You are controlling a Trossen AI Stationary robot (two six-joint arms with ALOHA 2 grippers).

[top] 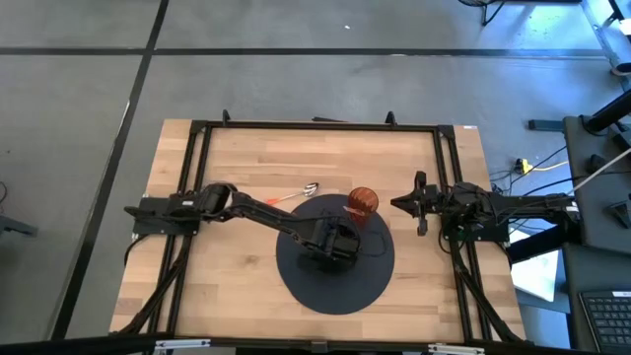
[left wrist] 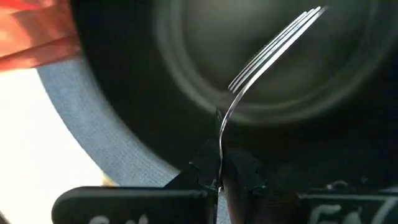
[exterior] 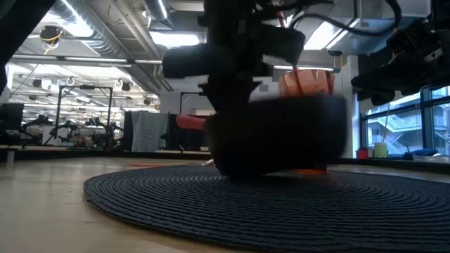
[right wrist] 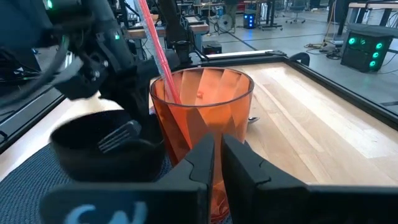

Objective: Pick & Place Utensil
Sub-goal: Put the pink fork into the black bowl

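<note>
A wooden table (top: pixel 237 276) stood on a grey floor (top: pixel 296 79) marked with dark lines. A black metal frame (top: pixel 315 125) ran along the table's far edge and down both sides. A round dark woven mat (top: pixel 325 291) lay on the table right of centre, toward the near edge. An orange faceted cup (top: pixel 362 202) stood upright at the mat's far right rim with a pink straw (right wrist: pixel 155 43) leaning in it. Right of the table lay cables (top: pixel 523 166) and, nearer, a keyboard (top: pixel 606 320). Across the room were ceiling lights (exterior: pixel 169 39) and, at right, windows (exterior: pixel 415 126).
</note>
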